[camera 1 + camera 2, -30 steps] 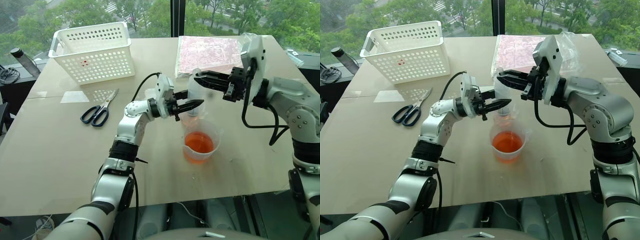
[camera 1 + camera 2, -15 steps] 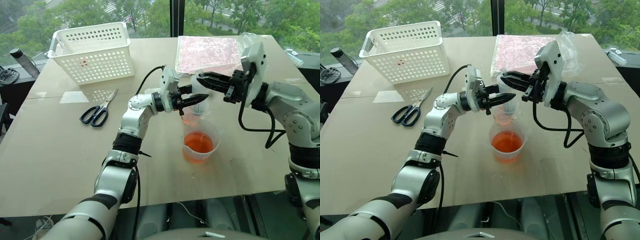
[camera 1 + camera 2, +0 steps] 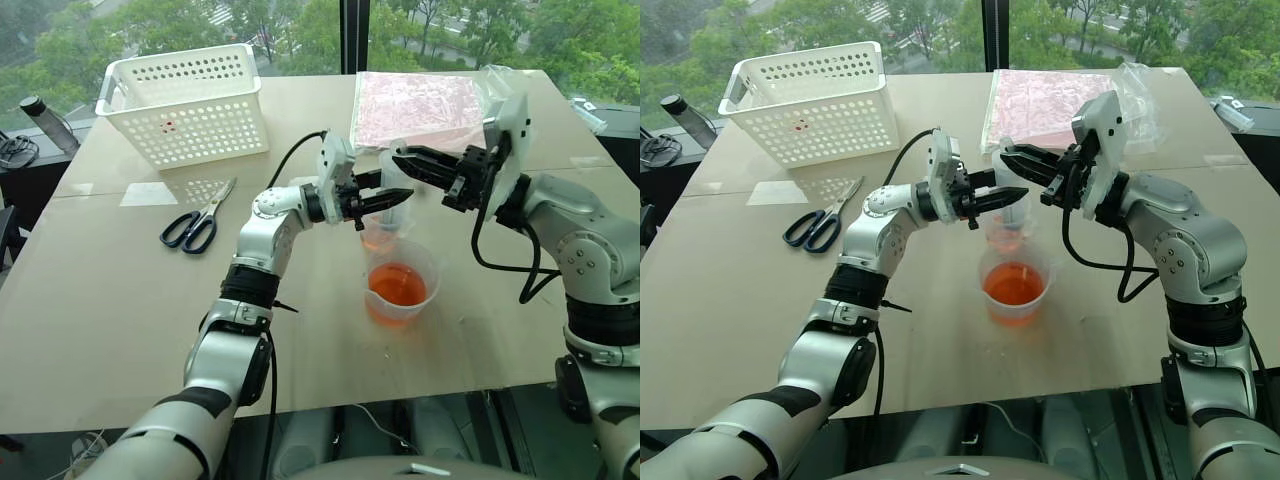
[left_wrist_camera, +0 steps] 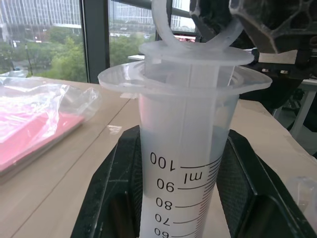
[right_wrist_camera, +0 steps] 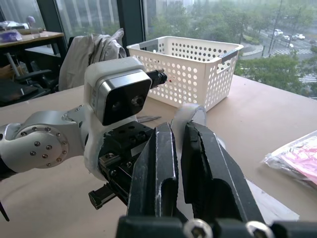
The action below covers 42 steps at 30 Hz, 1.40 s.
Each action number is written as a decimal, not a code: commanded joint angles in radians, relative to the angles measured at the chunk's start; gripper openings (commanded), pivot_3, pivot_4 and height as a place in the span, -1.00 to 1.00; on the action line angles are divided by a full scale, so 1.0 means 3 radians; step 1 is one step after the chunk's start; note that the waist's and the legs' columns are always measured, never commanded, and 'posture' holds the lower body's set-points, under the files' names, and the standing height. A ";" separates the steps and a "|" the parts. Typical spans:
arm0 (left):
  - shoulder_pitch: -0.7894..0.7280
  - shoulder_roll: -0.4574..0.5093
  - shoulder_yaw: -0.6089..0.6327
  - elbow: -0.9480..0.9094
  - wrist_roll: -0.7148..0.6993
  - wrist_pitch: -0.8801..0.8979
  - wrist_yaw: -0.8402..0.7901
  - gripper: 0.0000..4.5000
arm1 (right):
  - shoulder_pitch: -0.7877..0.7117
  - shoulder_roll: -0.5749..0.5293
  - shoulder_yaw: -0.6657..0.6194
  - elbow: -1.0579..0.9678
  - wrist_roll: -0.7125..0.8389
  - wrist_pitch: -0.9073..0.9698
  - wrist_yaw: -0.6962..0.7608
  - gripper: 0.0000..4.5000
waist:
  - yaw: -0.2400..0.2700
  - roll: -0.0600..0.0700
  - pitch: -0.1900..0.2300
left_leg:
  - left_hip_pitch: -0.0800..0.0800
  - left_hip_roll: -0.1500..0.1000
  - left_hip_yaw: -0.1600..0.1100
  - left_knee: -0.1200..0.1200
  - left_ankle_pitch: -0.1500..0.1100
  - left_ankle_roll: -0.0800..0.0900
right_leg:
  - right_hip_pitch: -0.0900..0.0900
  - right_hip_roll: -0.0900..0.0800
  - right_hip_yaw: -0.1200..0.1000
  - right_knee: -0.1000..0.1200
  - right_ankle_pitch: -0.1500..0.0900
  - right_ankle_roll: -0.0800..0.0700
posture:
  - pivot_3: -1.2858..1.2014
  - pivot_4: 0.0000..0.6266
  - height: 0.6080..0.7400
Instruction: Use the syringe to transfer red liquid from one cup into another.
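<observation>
The left pincer [image 3: 398,198] pinches the syringe [image 4: 184,163] barrel upright over the smaller cup [image 3: 383,234]; the right pincer [image 3: 405,160] pinches its plunger ring [image 5: 190,115]. Press straight down, slowly.

Head stereo pair: high, looking fwd and down over table [image 3: 110,300]; both eyes share the whole scene, basket [image 3: 190,100] to beaker [image 3: 400,290].
L wrist cam: very close on syringe [image 4: 185,163], facing window side.
R wrist cam: along own fingers [image 5: 158,168] toward basket [image 5: 190,69]; shares L gripper [image 5: 106,196] w/ head views.
</observation>
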 commanded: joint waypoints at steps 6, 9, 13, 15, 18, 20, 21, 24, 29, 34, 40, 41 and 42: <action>-0.0268 0.0132 0.0388 -0.0301 -0.0319 0.0129 0.0237 -0.37 | 0.0075 -0.0098 0.0002 -0.0381 0.0361 0.0086 0.0191 0.39 | -0.0006 0.0001 0.0000 | 0.0000 0.0000 0.0000 -0.0001 0.0000 0.0000 | -0.0001 -0.0001 0.0000 0.0000 0.0000 0.0000 | 0.03 -0.52 1.00; -0.0294 0.0183 0.0408 -0.0333 -0.0389 0.0296 0.0233 -0.37 | 0.0262 -0.0417 -0.0203 -0.0650 0.0378 -0.0006 0.0348 0.63 | 0.0006 0.0000 0.0000 | 0.0000 0.0000 0.0000 0.0000 0.0000 0.0000 | -0.0001 0.0001 0.0000 0.0000 0.0000 0.0000 | 0.03 -0.52 1.00; -0.0461 0.0276 0.0539 -0.0331 -0.0584 0.0733 0.0368 -0.37 | 0.0642 -0.0951 -0.0636 -0.0951 0.0472 -0.0098 0.0565 0.63 | 0.0008 0.0000 0.0000 | -0.0018 -0.0003 -0.0005 0.0002 0.0000 0.0000 | -0.0012 0.0001 0.0000 -0.0001 0.0000 0.0001 | 0.03 -0.52 1.00; -0.0592 0.0327 0.0679 -0.0332 -0.0733 0.1032 0.0526 -0.37 | 0.0963 -0.1189 -0.0884 -0.1115 0.0457 -0.0182 0.0714 0.63 | 0.0010 -0.0001 0.0000 | -0.0021 -0.0002 -0.0007 0.0007 0.0000 0.0000 | -0.0013 -0.0001 -0.0002 -0.0001 0.0000 0.0001 | 0.03 -0.52 1.00; -0.0766 0.0483 0.0809 -0.0375 -0.0857 0.1531 0.0822 -0.37 | 0.1474 -0.1354 -0.1348 -0.1280 0.0535 -0.0260 0.0859 0.63 | -0.0001 -0.0002 0.0000 | -0.0030 -0.0001 -0.0017 0.0013 0.0000 0.0000 | -0.0013 -0.0002 -0.0009 -0.0002 0.0000 0.0002 | 0.03 -0.52 1.00; -0.0826 0.0639 0.0721 -0.0456 -0.0634 0.1733 0.1142 -0.37 | 0.1803 -0.1387 -0.1608 -0.1341 0.0497 -0.0375 0.0967 0.63 | -0.0006 -0.0002 0.0000 | -0.0030 -0.0001 -0.0015 0.0013 0.0000 0.0000 | -0.0014 -0.0002 -0.0006 0.0001 0.0001 0.0002 | 0.03 -0.52 1.00; -0.0851 0.0711 0.0693 -0.0486 -0.0588 0.1879 0.1261 -0.37 | 0.1956 -0.1406 -0.1717 -0.1362 0.0469 -0.0419 0.1004 0.63 | -0.0016 -0.0002 0.0000 | -0.0029 -0.0001 -0.0015 0.0013 0.0000 0.0000 | -0.0014 -0.0001 -0.0005 0.0001 0.0001 0.0003 | 0.03 -0.52 1.00; -0.1044 0.0994 0.0603 -0.0374 -0.0739 0.2742 0.1199 -0.37 | 0.2368 -0.1402 -0.1981 -0.1430 0.0389 -0.0562 0.1102 0.63 | -0.0010 -0.0002 0.0000 | -0.0023 0.0000 -0.0009 0.0013 0.0000 0.0000 | -0.0012 0.0002 0.0000 0.0008 0.0001 0.0003 | 0.03 -0.52 1.00; -0.1420 0.1633 -0.0151 0.0351 -0.0493 0.3594 0.0513 -0.37 | 0.2959 -0.1293 -0.2305 -0.1573 0.0379 -0.0689 0.1162 0.63 | -0.0007 -0.0001 0.0000 | -0.0017 0.0000 -0.0004 0.0016 0.0000 0.0000 | -0.0012 0.0022 -0.0002 0.0014 0.0000 0.0004 | 0.03 -0.52 1.00; -0.1526 0.1602 -0.0748 0.1080 -0.0004 0.3354 0.0149 -0.37 | 0.3284 -0.1208 -0.2344 -0.1641 0.0323 -0.0835 0.1141 0.63 | 0.0005 -0.0003 0.0001 | 0.0008 0.0000 0.0004 0.0016 0.0000 0.0001 | 0.0011 0.0022 0.0003 0.0014 -0.0001 0.0006 | 0.03 -0.52 1.00; -0.1615 0.1209 -0.0974 0.1967 0.0508 0.2910 0.0131 -0.37 | 0.3521 -0.1127 -0.2378 -0.1712 0.0256 -0.1002 0.1093 0.63 | 0.0005 -0.0011 0.0005 | 0.0007 0.0001 0.0002 0.0016 -0.0001 0.0002 | 0.0013 0.0020 0.0005 0.0011 -0.0001 0.0006 | 0.03 -0.52 1.00; -0.1631 0.1165 -0.0966 0.2057 0.0567 0.2848 0.0129 -0.37 | 0.3526 -0.1120 -0.2385 -0.1722 0.0291 -0.1018 0.1079 0.63 | 0.0004 -0.0011 0.0005 | 0.0006 0.0001 0.0002 0.0016 -0.0001 0.0002 | 0.0013 0.0018 0.0008 0.0010 -0.0001 0.0006 | 0.03 -0.52 1.00; -0.1641 0.1129 -0.0979 0.2114 0.0626 0.2786 0.0088 -0.37 | 0.3523 -0.1116 -0.2392 -0.1738 0.0323 -0.1031 0.1063 0.63 | 0.0000 -0.0011 0.0005 | 0.0006 0.0001 0.0002 0.0016 -0.0001 0.0002 | 0.0013 0.0018 0.0009 0.0009 -0.0001 0.0006 | 0.03 -0.52 1.00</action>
